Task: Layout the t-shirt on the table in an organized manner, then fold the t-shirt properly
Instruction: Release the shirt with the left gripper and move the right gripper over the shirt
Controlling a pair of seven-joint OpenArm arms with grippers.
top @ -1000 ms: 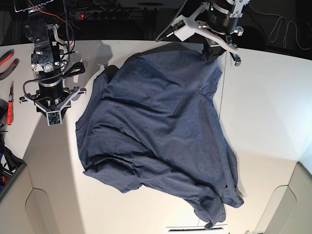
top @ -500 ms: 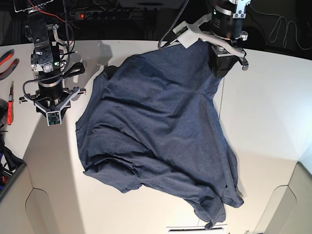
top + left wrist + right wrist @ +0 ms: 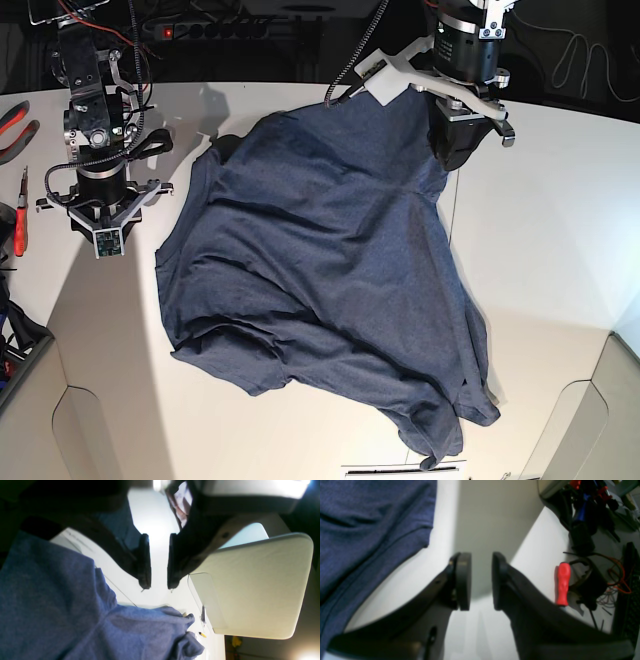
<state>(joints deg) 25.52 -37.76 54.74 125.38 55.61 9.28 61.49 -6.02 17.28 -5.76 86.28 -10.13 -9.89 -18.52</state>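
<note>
Base view: rumpled heathered navy t-shirt (image 3: 320,290) on smooth white table (image 3: 540,230); both end effectors narrowly parted, empty.

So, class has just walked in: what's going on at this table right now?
A two-armed robot is working on a navy t-shirt that lies rumpled and unfolded on the white table. The left end effector is open and empty, hovering beside the shirt's far edge. The right end effector is also open and empty, off to the shirt's side. Neither holds the fabric.
</note>
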